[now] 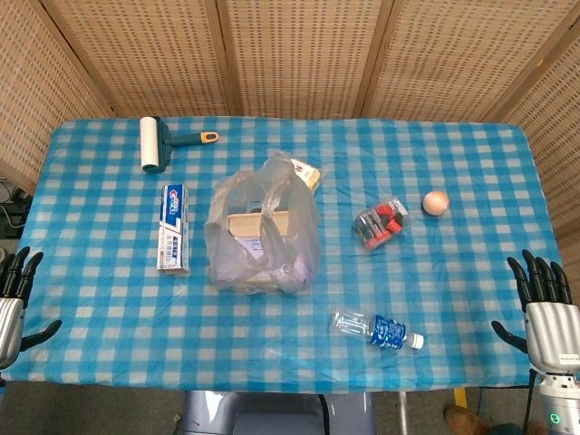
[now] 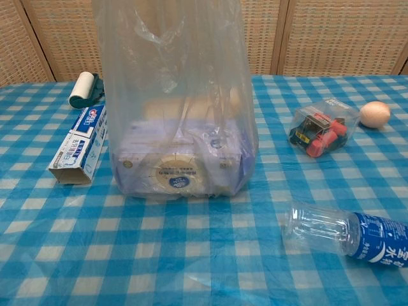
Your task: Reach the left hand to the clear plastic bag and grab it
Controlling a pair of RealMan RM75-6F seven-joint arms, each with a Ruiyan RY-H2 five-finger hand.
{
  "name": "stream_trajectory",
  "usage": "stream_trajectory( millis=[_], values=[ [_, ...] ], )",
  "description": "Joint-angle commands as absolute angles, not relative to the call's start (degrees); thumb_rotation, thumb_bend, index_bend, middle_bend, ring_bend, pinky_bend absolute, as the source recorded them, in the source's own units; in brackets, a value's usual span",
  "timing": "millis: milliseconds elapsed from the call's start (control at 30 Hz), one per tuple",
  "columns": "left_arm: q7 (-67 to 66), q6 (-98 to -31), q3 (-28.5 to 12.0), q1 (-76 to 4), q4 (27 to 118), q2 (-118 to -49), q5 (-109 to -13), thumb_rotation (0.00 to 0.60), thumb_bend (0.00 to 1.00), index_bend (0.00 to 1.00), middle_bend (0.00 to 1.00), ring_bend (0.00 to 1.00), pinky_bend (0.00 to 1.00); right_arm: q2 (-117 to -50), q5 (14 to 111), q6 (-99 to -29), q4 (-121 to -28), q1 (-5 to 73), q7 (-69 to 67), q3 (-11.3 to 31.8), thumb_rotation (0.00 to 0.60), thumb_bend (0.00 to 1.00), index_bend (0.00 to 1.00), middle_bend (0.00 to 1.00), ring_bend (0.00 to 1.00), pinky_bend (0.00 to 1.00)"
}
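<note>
While your left hand (image 1: 16, 299) is waiting spread and empty at the table's edge, the clear plastic bag (image 1: 263, 227) is standing mid-table, holding boxes. Its film is looking thin and slippery, so you are probably aiming for the bunched top.

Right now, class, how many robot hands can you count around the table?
2. The left hand hangs open at the table's left edge; the right hand at its right edge, fingers spread. Neither touches the clear plastic bag.
</note>
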State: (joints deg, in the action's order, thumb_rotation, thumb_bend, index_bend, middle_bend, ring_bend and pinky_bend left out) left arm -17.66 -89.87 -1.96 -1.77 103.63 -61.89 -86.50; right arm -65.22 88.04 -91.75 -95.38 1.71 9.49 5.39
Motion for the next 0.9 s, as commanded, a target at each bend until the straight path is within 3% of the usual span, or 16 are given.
stream_trajectory(
  millis=[33, 267, 400, 633, 900],
  values=[
    [-17.3, -89.5, -1.8, -1.9, 103.7, -61.8, -86.7, 0.600, 0.00, 0.00, 0.00, 0.00, 0.00, -65.1, 88.1, -91.8, -95.4, 1.7, 9.4, 5.4, 0.600, 0.00, 0.00, 0.00, 0.00, 0.00],
    [-11.7, -87.2, -1.4, -4.4, 103.2, -60.9, -91.4, 0.600, 0.00, 0.00, 0.00, 0.00, 0.00, -65.4, 87.7, -91.1, -94.7, 2.0, 9.1, 5.5, 0.600, 0.00, 0.00, 0.00, 0.00, 0.00],
    [0.8, -80.7, -2.5, -10.8, 104.4, -58.2, -95.4, 0.600, 0.00, 0.00, 0.00, 0.00, 0.00, -65.6, 86.6, -90.2, -94.5, 2.5, 9.3, 6.1, 0.600, 0.00, 0.00, 0.00, 0.00, 0.00],
    [25.1, -69.8, -9.2, -25.8, 104.3, -56.4, -97.4, 0.600, 0.00, 0.02, 0.00, 0.00, 0.00, -66.4, 82.9, -87.9, -93.4, 3.5, 10.0, 7.4, 0.600, 0.00, 0.00, 0.00, 0.00, 0.00],
    [30.4, -62.9, -14.3, -34.5, 105.2, -58.2, -91.8, 0.600, 0.00, 0.12, 0.01, 0.05, 0.00, -67.0, 80.0, -87.2, -92.4, 3.9, 11.0, 8.6, 0.600, 0.00, 0.00, 0.00, 0.00, 0.00]
  ],
)
